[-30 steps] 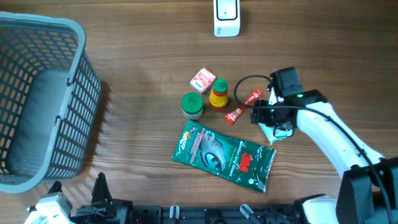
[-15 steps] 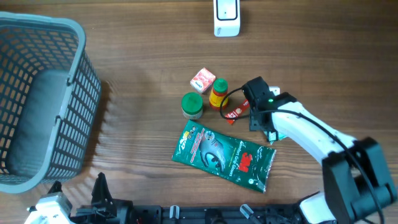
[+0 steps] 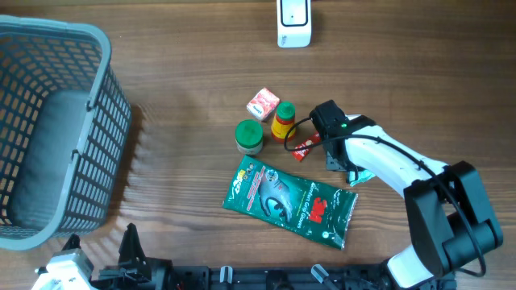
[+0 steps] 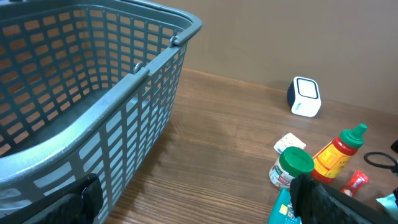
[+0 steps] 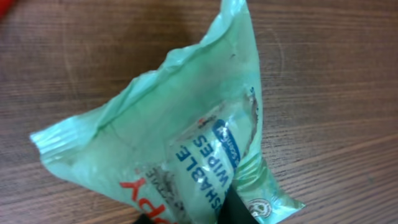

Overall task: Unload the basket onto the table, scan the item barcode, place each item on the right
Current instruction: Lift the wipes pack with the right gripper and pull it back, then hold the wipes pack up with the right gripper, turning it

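Moved slightly and dipped a little within the last second and clamped the right hand (image 3: 351, 165) on the pale-green wipes packet (image 5: 186, 124) — pinched at one edge, just beside the red sachet (image 3: 304, 147), well short of the scanner (image 3: 293, 20). Held the left hand (image 4: 199, 196) spread wide and empty — next to the basket (image 4: 149, 68).

The right arm (image 3: 395, 161) has white shells and black joints; a black cable (image 3: 297, 125) loops beside its green-lit wrist block (image 3: 327, 118).
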Available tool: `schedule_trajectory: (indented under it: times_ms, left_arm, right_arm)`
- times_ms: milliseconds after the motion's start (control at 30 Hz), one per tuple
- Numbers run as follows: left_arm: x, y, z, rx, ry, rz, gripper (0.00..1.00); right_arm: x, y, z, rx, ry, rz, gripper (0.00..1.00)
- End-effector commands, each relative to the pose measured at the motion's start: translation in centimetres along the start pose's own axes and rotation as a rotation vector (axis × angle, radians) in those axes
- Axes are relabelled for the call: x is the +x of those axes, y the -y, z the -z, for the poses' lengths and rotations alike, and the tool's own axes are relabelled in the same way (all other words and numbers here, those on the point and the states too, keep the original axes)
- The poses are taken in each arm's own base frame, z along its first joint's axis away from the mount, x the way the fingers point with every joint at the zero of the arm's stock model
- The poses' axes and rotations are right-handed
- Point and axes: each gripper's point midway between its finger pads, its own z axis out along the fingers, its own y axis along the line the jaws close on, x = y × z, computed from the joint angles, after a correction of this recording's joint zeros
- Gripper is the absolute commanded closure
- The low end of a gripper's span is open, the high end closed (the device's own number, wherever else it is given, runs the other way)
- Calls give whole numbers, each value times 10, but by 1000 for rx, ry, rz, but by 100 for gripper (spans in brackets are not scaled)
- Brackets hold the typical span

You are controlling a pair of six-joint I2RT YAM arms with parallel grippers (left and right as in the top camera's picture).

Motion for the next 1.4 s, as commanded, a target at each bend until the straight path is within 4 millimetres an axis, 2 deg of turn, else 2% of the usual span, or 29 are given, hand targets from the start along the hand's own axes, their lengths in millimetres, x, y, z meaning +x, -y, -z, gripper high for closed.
schedule_trajectory:
  times_ms: [0, 133, 267, 400, 500, 567, 700, 867, 933, 1367]
  left_arm:
    - [-2, -3, 2, -16, 11, -9, 0]
    - [-2, -3, 2, -16, 11, -9, 0]
    - [-2, -3, 2, -16, 11, -9, 0]
    - [-2, -3, 2, -16, 11, -9, 0]
    - [-2, -3, 2, -16, 11, -9, 0]
    - [-2, -3, 2, -16, 11, -9, 0]
    - [-2, -3, 2, -16, 11, -9, 0]
    - [-2, -3, 2, -16, 11, -9, 0]
    - [-2, -3, 2, -16, 11, -9, 0]
    - [-2, -3, 2, -16, 11, -9, 0]
  right_arm:
    - [11, -43, -2, -219, -101, -6, 95]
    - [-7, -52, 34, -348, -110, -13, 96]
    - [-17, -57, 79, -637, -101, 48, 96]
    - [-14, -45, 132, -1099, -126, 56, 96]
    - [-12, -29, 150, -1280, -164, -23, 96]
    - [-12, -23, 173, -1443, -150, -49, 96]
    - [-12, -23, 206, -1633, -99, -25, 96]
    - [-19, -18, 254, -1897, -122, -126, 96]
    - [-22, -15, 264, -1955, -118, -149, 95]
    - [-22, -15, 264, -1948, -226, -222, 96]
